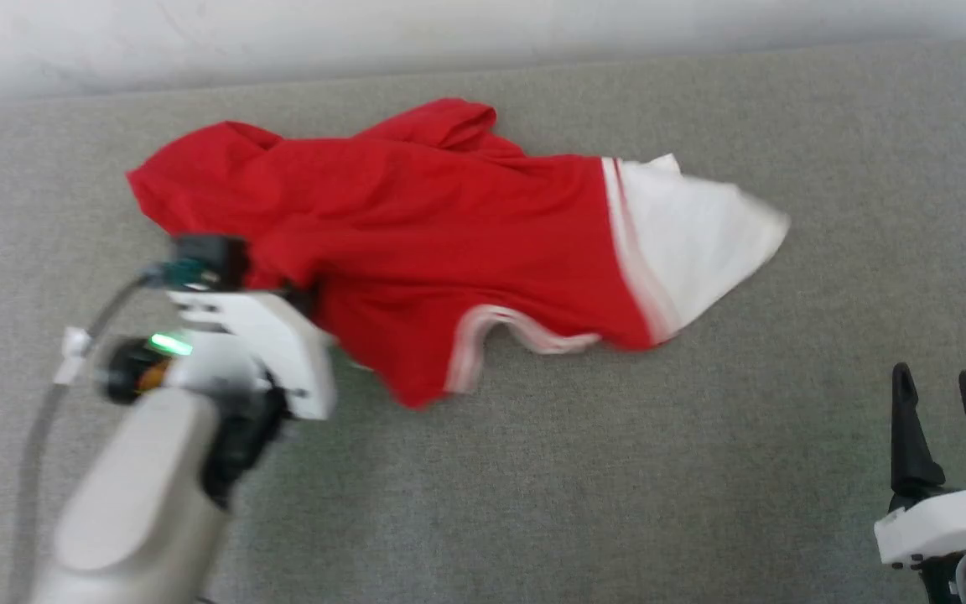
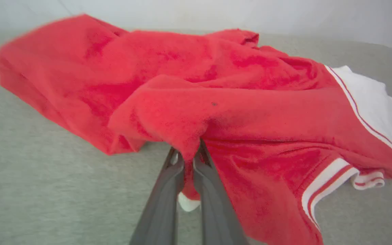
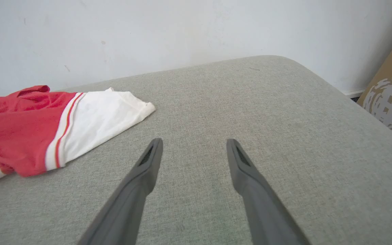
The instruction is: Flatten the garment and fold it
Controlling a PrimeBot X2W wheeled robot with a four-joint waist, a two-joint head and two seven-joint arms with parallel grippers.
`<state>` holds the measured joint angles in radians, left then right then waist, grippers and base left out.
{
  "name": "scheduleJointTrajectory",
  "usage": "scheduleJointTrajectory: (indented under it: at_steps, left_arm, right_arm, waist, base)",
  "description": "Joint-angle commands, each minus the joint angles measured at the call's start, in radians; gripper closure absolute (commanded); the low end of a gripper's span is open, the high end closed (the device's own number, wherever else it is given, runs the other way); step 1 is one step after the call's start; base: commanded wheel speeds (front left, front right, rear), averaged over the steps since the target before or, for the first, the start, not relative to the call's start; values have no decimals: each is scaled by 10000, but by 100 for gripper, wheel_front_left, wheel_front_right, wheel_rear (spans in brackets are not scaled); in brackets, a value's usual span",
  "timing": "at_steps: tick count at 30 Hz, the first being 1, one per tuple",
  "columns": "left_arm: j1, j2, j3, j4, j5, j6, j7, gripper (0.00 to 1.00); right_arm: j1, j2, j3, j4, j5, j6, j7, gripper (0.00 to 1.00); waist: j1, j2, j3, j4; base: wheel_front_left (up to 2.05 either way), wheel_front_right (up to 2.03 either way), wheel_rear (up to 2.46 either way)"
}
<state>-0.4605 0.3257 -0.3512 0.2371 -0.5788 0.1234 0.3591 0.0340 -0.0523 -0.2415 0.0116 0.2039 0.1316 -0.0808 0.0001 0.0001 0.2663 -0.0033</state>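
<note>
wall (image 1: 449, 25): plain white, I see it running along the far edge of the surface.
padded surface (image 1: 617, 470): grey woven fabric, flat; in the right wrist view its far right corner (image 3: 284, 61) is rounded.
open room: I've got bare grey across the whole near edge and the right half, between the two arms.
garment (image 1: 449, 226): red, bunched and creased, lying left of centre toward the far edge.
cardboard panel (image 3: 391, 98): brown, leaning past the right edge; pale swirl print, I can't read any letters in it.
left gripper (image 2: 188, 154): jaws pinched narrow on a red fold at the garment's near left edge.
right gripper (image 1: 944, 394): jaws wide, holding nothing, near right corner, well apart from the garment.
sleeve (image 1: 693, 235): white, pointing right.
trim (image 1: 483, 335): red-white stripes, near hem.
</note>
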Motion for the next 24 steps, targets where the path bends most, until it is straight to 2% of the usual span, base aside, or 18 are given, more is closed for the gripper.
scheduleJointTrajectory:
  at_steps: [1,4,7,11,14,16,17,18,22,24]
  left_arm:
    - [10,408,96,-318,301,124,5,100]
    - [-71,1058,-166,-1287,913,194,436,100]
    - [-143,932,-896,-2138,1260,82,1014,100]
    - [23,-156,-2299,-2379,1239,-317,1493,100]
    - [231,-1072,-3199,-1764,1146,-568,1522,100]
    - [398,-1565,-3537,-1142,1125,-567,1334,100]
    - [458,-1718,-3650,-818,1186,-528,1190,18]
    - [525,-1890,-3637,-530,1179,-431,944,0]
    - [750,-2206,-3320,139,887,-260,5,0]
    - [857,-2166,-2996,113,715,-181,-431,0]
  right_arm:
    - [106,20,-1,27,67,-9,-29,0]
    - [215,20,-4,75,78,-9,-9,0]
    - [291,20,56,103,127,-9,13,0]
    - [299,20,187,123,182,-9,28,0]
    - [242,20,286,107,201,-9,30,0]
    - [218,20,299,108,210,-9,35,0]
    - [208,20,310,112,214,-9,40,0]
    - [206,20,307,122,220,-9,39,0]
    - [260,20,238,191,227,-9,16,0]
    - [313,20,215,254,224,-9,10,0]
  waist:
    - [-1,-1,-414,153]
    - [-1,-1,-690,222]
    - [-1,-1,-815,255]
    - [-1,-1,-800,227]
    - [-1,-1,-676,126]
    - [-1,-1,-591,46]
    - [-1,-1,-551,-3]
    - [-1,-1,-526,-32]
    - [-1,-1,-538,-56]
    - [-1,-1,-612,-25]
  base:
    - [0,0,0]
    - [0,0,0]
    - [0,0,0]
    - [0,0,0]
    - [0,0,0]
    - [0,0,0]
    - [0,0,0]
    - [0,0,0]
    - [0,0,0]
    - [0,0,0]
